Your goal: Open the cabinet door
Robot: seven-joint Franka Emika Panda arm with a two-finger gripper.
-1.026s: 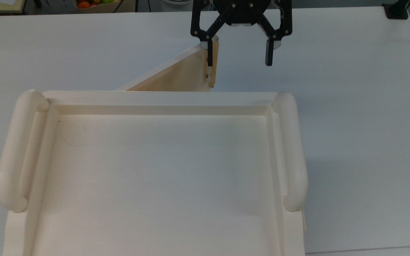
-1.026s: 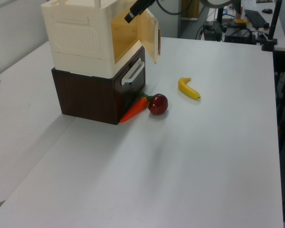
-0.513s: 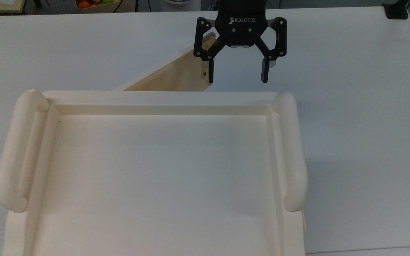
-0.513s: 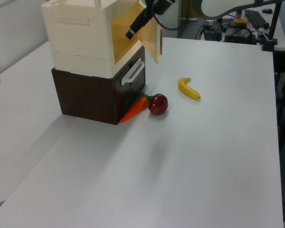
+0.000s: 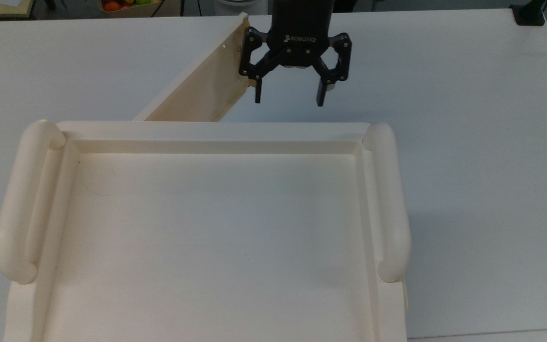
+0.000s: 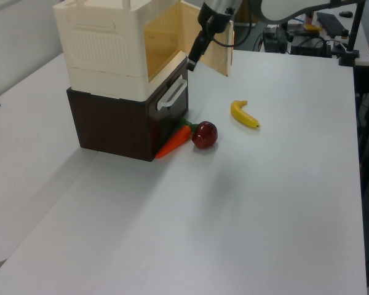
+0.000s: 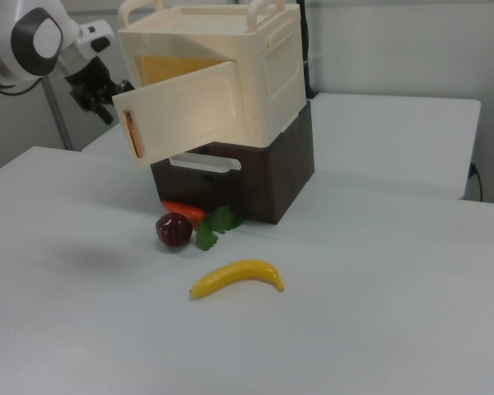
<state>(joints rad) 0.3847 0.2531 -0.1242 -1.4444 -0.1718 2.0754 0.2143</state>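
Swung wider than a second ago, the thin cream-white cabinet door (image 5: pixel 197 83) with its pale tan inner face now stands well out from the cabinet front, and your black two-finger hand (image 5: pixel 288 97) has followed it toward the top view's left and come lower against the door's free edge.

Reading the top view from left to right, you see the door first, angling away from the front rim of the cream cabinet's recessed tray-like top (image 5: pixel 216 228). Its free edge lies just beside the hand's left-hand finger; whether they touch cannot be told. Next comes the hand itself, fingers spread apart with nothing between them, pointing down toward the white table (image 5: pixel 468 142).

In the left view the hand (image 6: pixel 194 60) hangs in front of the open compartment, with the door (image 6: pixel 216 43) just behind it. Below the hand sits the dark brown wooden base box (image 6: pixel 126 126). Beneath the hand lie an orange carrot (image 6: pixel 174 142) and a dark red apple (image 6: pixel 205 134), touching each other. Farther right and well apart lies a yellow banana (image 6: pixel 244 114).
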